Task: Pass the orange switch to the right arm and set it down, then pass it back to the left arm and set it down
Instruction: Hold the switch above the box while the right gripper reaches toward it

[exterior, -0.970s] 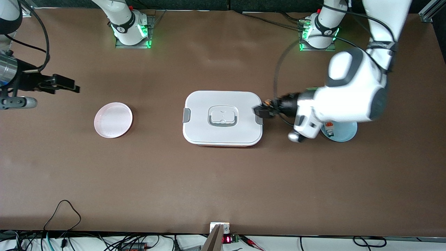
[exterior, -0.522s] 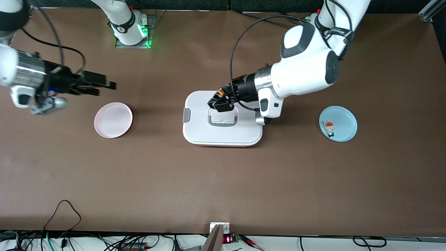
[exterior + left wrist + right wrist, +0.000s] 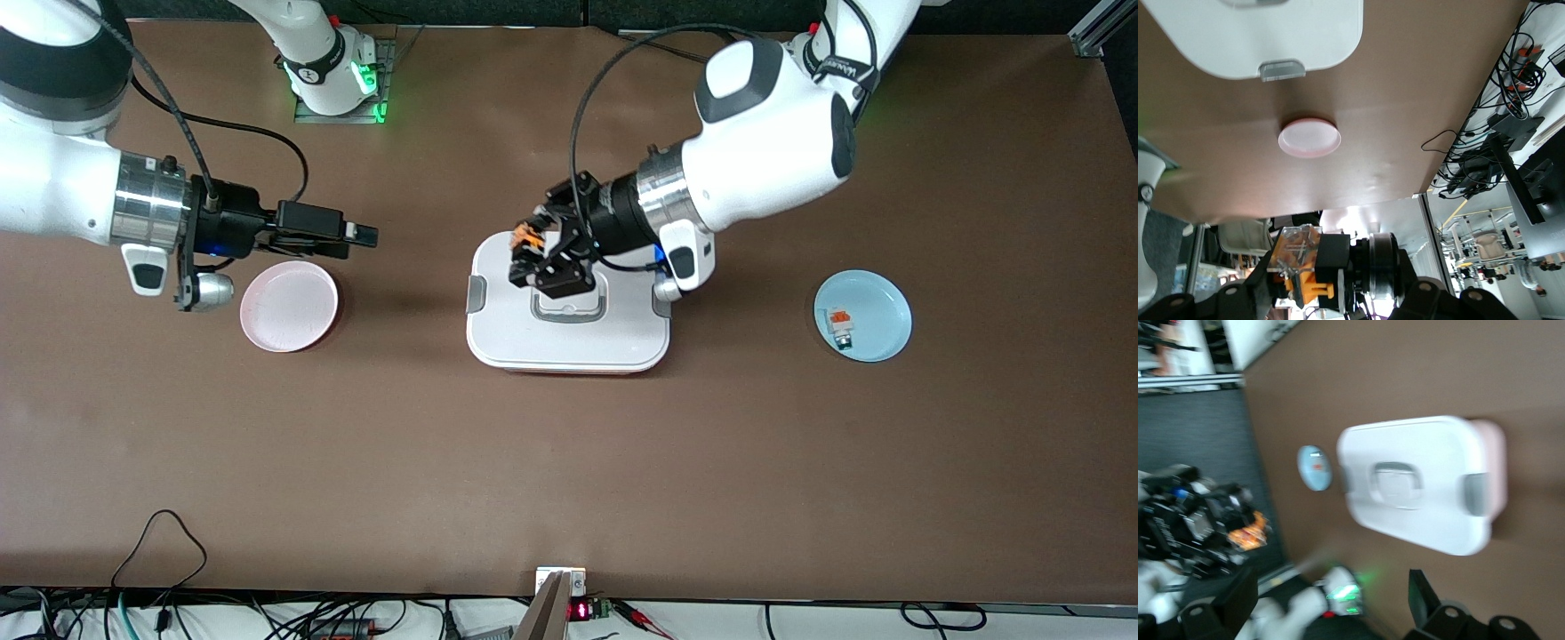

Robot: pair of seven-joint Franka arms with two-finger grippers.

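The orange switch (image 3: 526, 236) has a black body and orange parts, and my left gripper (image 3: 540, 258) is shut on it. It hangs over the white box (image 3: 569, 342), above the lid edge nearest the robot bases. In the left wrist view the switch (image 3: 1305, 267) sits clamped in the left gripper (image 3: 1315, 277). My right gripper (image 3: 357, 235) is open with nothing in it, over the table between the pink plate (image 3: 289, 307) and the box, pointing toward the switch. The right wrist view shows the box (image 3: 1418, 483) and the switch (image 3: 1248, 530) ahead of the right gripper (image 3: 1331, 600).
A blue plate (image 3: 885, 307) toward the left arm's end of the table holds a small white-and-grey block with an orange top (image 3: 841, 324). The pink plate lies empty toward the right arm's end. Cables hang along the table edge nearest the camera (image 3: 160, 542).
The left arm has carried the switch from beside the blue plate to over the box. The right arm has swung in from the table's end, past the pink plate, toward the box.
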